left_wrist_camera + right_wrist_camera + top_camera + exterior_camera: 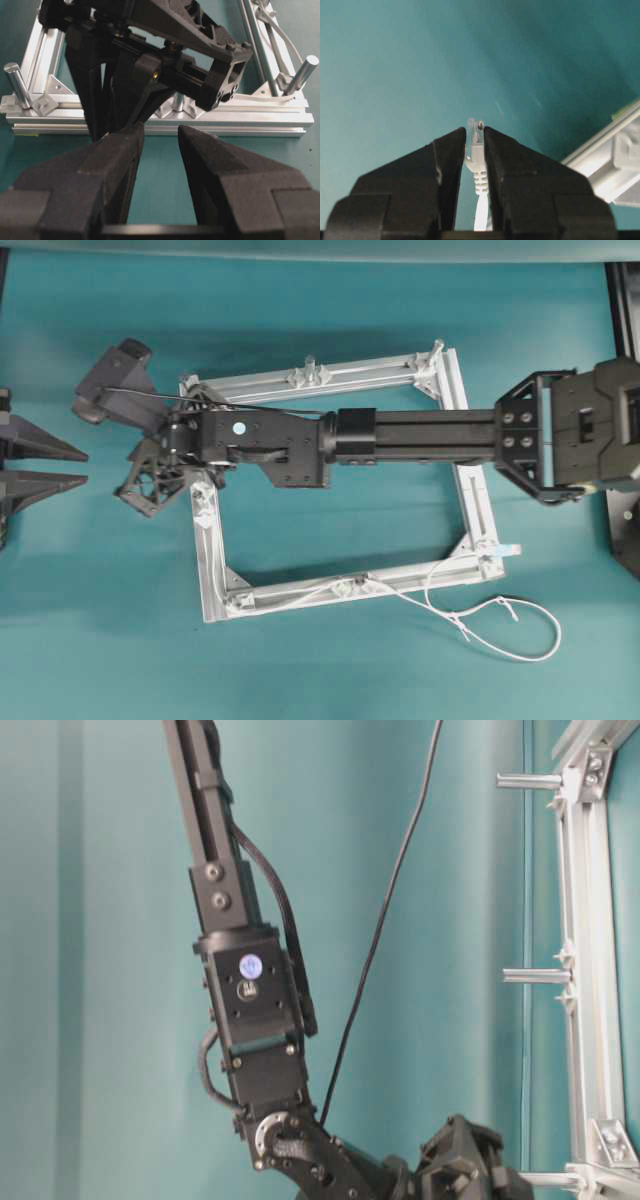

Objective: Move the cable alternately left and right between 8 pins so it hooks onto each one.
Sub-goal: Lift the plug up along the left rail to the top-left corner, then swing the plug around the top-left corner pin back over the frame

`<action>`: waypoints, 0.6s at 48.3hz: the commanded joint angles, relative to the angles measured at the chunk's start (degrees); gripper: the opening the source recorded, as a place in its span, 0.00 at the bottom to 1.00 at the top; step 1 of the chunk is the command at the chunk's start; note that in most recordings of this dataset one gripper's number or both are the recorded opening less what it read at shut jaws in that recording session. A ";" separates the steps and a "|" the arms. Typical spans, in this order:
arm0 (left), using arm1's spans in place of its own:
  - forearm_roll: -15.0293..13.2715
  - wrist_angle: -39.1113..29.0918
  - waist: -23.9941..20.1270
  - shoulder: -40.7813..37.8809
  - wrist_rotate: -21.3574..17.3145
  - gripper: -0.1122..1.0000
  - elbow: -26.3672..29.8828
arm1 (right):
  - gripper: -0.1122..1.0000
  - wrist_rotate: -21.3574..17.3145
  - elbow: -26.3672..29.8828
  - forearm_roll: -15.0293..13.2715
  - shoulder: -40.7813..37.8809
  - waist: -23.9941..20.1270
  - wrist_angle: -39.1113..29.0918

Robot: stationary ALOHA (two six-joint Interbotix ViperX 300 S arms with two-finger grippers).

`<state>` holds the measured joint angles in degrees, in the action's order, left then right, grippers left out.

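Gripping the plug, with a long way to thread

Right gripper (474,131) is clamped on the cable (479,172) at its clear plug end, out at nine o'clock past the frame (458,375). Left gripper (160,137) waits with its fingers apart. Risk: slack looped at five o'clock (near the lower bar) could snag a pin (15,82), or the plug could slip sideways from the pinch.

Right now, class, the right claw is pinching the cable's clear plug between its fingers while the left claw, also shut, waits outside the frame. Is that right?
Not quite. The right claw does pinch the cable at its clear plug, but the left claw is open, not shut: the left wrist view shows a clear gap between its fingers, with nothing in it. It does wait outside the frame.
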<state>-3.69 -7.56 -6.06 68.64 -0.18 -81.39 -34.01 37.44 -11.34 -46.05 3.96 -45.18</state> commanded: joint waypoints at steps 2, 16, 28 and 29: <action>0.18 0.53 0.09 -0.44 0.26 0.44 0.70 | 0.25 0.53 4.13 0.00 0.62 0.35 0.35; 0.18 0.53 0.09 -0.44 0.26 0.44 0.70 | 0.25 0.44 6.59 -0.26 -0.09 3.25 0.53; 0.18 0.53 0.09 -0.35 0.26 0.44 0.70 | 0.25 0.35 7.56 -0.35 -0.62 6.06 0.62; 0.18 0.53 0.09 -0.44 0.26 0.44 0.70 | 0.25 0.35 7.65 -0.26 -0.70 6.33 0.70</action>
<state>-3.69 -7.56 -6.06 68.64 -0.18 -81.39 -33.93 43.33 -11.43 -48.08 9.93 -45.09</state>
